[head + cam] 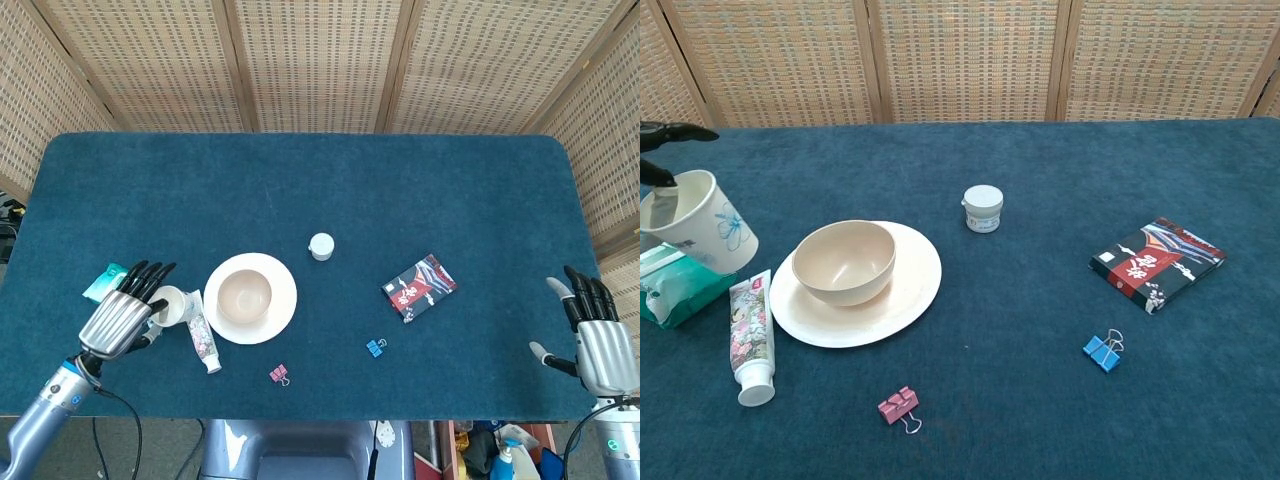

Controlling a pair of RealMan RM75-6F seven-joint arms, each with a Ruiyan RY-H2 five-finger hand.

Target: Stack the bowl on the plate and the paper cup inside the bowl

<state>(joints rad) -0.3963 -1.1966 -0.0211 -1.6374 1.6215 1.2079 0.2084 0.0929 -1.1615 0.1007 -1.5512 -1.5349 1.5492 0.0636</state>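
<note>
A cream bowl (245,295) (844,261) sits on the cream plate (282,303) (910,290) left of the table's middle. My left hand (122,318) holds the white paper cup (170,303) (698,220) with a blue flower print, lifted above the table just left of the plate. In the chest view only dark fingertips (670,131) of that hand show, at the cup's rim. My right hand (598,340) hovers open at the table's near right corner, holding nothing.
A toothpaste tube (750,335) lies beside the plate's left rim, with a green wipes pack (675,285) further left. A small white jar (983,208) stands behind the plate. A red-black packet (1157,263), a blue clip (1100,351) and a pink clip (898,405) lie to the right and front.
</note>
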